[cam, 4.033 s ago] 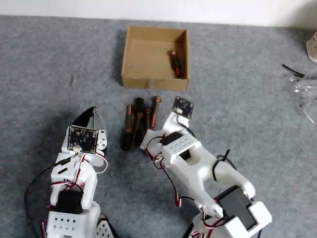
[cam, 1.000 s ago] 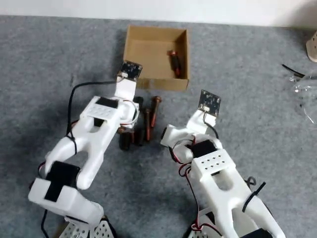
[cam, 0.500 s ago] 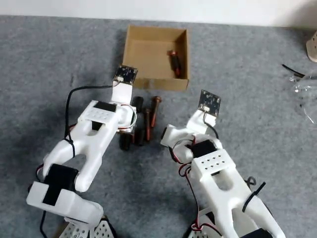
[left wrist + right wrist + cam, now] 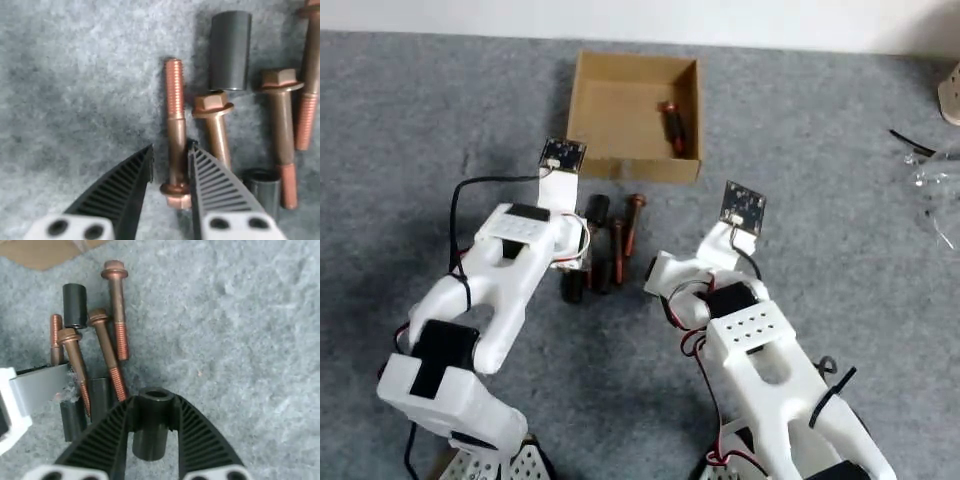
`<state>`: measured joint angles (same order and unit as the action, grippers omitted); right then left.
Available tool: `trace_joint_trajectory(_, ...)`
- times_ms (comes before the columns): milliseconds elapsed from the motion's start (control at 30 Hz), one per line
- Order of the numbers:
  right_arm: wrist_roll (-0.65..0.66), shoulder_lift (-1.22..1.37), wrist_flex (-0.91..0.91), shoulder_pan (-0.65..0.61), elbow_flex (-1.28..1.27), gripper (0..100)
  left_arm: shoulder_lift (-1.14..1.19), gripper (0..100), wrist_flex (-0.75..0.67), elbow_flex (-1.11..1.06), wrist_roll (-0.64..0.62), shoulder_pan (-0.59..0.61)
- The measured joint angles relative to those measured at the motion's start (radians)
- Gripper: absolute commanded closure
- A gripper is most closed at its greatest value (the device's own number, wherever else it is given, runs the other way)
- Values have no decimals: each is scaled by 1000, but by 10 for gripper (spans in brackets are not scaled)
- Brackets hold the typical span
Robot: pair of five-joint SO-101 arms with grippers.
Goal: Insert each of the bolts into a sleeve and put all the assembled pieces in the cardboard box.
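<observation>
L jaws open w/ bolt (image 4: 175, 125) between them; R jaws clamped on black sleeve (image 4: 150, 430)

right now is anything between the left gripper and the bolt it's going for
Nothing visible does: the bolt lies between the left gripper's open fingers. A second bolt lies close beside one finger and might get nudged when the gripper closes.

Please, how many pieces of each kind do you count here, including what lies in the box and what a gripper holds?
Bare bolts: 4
Free sleeves on the carpet: 3 (one partly hidden)
Sleeve between the fingers of the right gripper: 1
Assembled piece in the cardboard box: 1
Total: 9
</observation>
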<state>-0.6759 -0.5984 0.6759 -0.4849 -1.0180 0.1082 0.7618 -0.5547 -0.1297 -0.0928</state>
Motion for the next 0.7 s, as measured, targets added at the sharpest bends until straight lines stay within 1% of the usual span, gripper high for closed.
trace_joint_trajectory(167, 0, 0, -2, 0, 0, 995, 38, 894, 52, 55, 0, 0)
trace_joint_trajectory(267, 0, 0, -2, 0, 0, 995, 40, 1000, 57, 60, 0, -5)
trace_joint_trajectory(300, 0, 0, -2, 0, 0, 995, 40, 984, 57, 60, -2, -6)
trace_joint_trajectory(367, 0, 0, -2, 0, 0, 995, 40, 998, 57, 60, 2, -8)
trace_joint_trajectory(700, 2, 0, -2, 2, 0, 995, 40, 994, 74, 68, 3, -6)
